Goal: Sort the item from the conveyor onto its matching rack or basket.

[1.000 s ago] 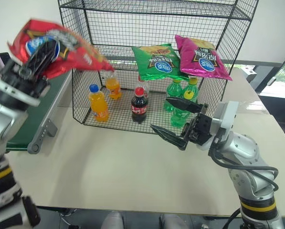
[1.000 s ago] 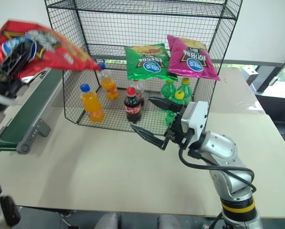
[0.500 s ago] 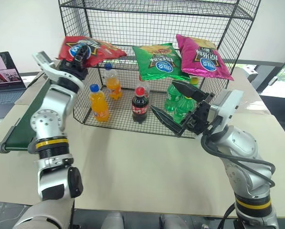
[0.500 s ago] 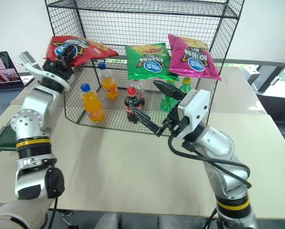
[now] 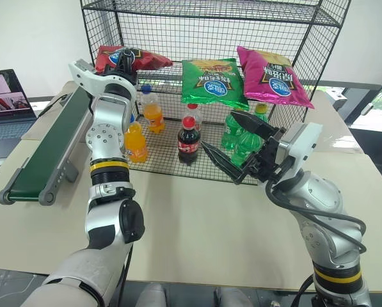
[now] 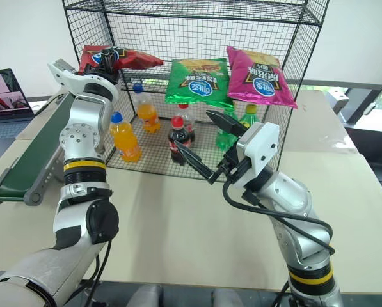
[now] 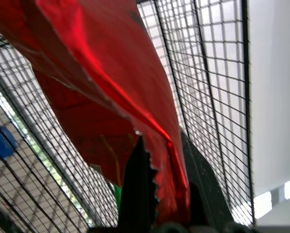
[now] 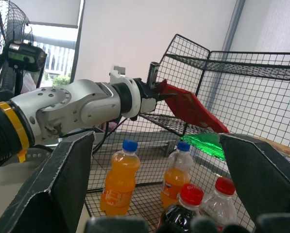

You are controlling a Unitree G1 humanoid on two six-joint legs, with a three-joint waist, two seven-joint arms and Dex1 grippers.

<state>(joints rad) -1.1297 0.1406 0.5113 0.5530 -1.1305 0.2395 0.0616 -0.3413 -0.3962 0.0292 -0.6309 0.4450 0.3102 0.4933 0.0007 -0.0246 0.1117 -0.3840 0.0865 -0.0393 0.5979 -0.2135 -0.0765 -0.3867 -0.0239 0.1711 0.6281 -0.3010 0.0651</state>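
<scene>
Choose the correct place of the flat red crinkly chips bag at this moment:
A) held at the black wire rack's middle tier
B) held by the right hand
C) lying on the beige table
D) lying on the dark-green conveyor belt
A: the left hand is shut on the flat red crinkly chips bag, holding it at the middle tier of the black wire rack, beside the green chips bag.

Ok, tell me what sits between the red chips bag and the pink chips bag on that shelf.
The green chips bag lies between the red chips bag and the pink chips bag on the rack's middle tier, seen from both eye views.

We make out blue oval logos on the red bag (image 5: 132,59), green bag (image 5: 214,82) and pink bag (image 5: 272,77), their lettering too small to read
</scene>
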